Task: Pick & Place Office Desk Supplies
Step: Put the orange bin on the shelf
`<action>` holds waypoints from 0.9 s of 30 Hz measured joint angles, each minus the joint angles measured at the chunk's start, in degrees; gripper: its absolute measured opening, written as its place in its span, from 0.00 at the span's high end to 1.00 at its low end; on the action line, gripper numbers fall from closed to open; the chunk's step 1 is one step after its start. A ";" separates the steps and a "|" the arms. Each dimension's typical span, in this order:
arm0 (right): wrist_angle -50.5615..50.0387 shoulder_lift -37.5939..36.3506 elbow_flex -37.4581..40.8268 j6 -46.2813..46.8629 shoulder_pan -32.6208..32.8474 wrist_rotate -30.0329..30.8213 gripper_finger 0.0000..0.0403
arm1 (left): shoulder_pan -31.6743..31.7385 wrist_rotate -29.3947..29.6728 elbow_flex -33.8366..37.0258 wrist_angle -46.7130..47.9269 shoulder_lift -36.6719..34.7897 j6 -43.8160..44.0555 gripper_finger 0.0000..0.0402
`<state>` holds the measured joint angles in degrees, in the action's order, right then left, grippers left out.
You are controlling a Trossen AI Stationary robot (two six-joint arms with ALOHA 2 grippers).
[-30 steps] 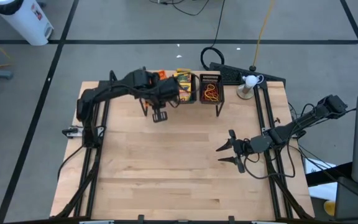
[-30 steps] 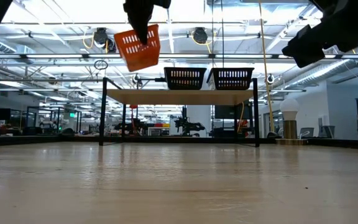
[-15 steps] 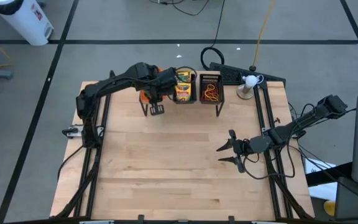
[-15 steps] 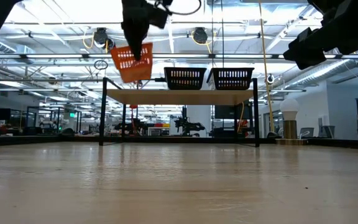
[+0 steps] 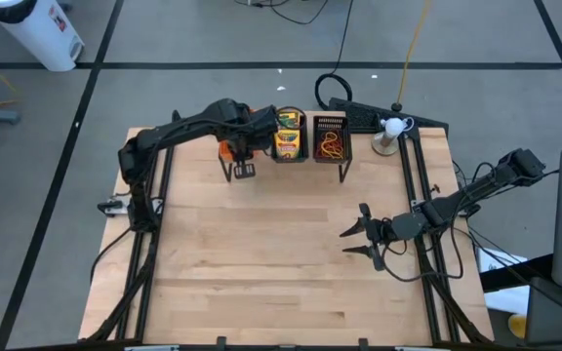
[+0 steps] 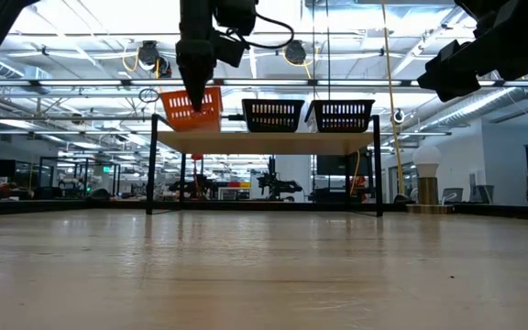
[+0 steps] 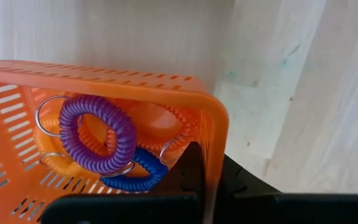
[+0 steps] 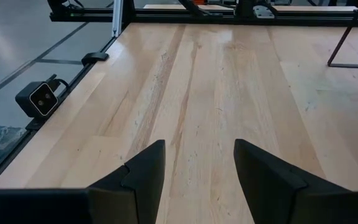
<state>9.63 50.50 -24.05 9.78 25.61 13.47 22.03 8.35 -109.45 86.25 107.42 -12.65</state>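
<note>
The orange mesh tray point(image 6: 193, 108) sits at the left end of a small raised shelf point(image 6: 264, 140) by the table's far edge, level with the two black trays point(image 6: 272, 115) point(image 6: 342, 115). It holds purple point(image 7: 98, 134), blue point(image 7: 135, 177) and orange coiled loops. In the high view one black tray point(image 5: 289, 136) holds yellow-and-green crayon boxes and the other point(image 5: 332, 141) holds orange and tan bands. My left gripper point(image 5: 243, 144) stands over the orange tray, shut on it. My right gripper point(image 5: 352, 244) hovers open above the table's right part, away from all this. My left gripper point(image 7: 211, 171) grips the orange tray's side wall near a corner of the rim point(image 7: 215, 134), one finger point(image 7: 188, 177) inside the tray and one point(image 7: 244, 186) outside. The fingers come from above, pointing down. The tray is level, with its bottom at the shelf top.
The shelf stands on thin black legs point(image 5: 230, 174) point(image 5: 342, 174). A white bulb-shaped object on a base point(image 5: 388, 129) and a black device with cables point(image 5: 354, 112) lie at the far right. Bare wood fills the middle and near side point(image 5: 261, 263). A small camera sits beside the table's edge point(image 8: 42, 98).
My left gripper has moved toward the table's far left and down, carrying the orange tray. The tray hung tilted above the shelf a second ago; it is now level on the shelf's left end beside the black trays. The grip has stayed shut on it.
</note>
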 joint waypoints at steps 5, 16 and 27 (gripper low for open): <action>0.00 0.00 0.00 0.00 0.00 0.00 0.55 | 0.82 -0.81 1.28 -0.96 0.31 -0.84 1.00; 0.00 0.00 0.00 -0.02 -0.02 0.20 0.55 | 0.83 -2.32 2.04 -3.63 0.31 -2.90 1.00; 0.00 -0.01 0.00 -0.02 -0.02 0.20 0.55 | 0.83 -2.35 2.04 -3.66 0.31 -1.19 0.99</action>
<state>9.63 50.49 -24.05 9.76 25.58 13.67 22.85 6.00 -107.42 82.59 107.72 -13.85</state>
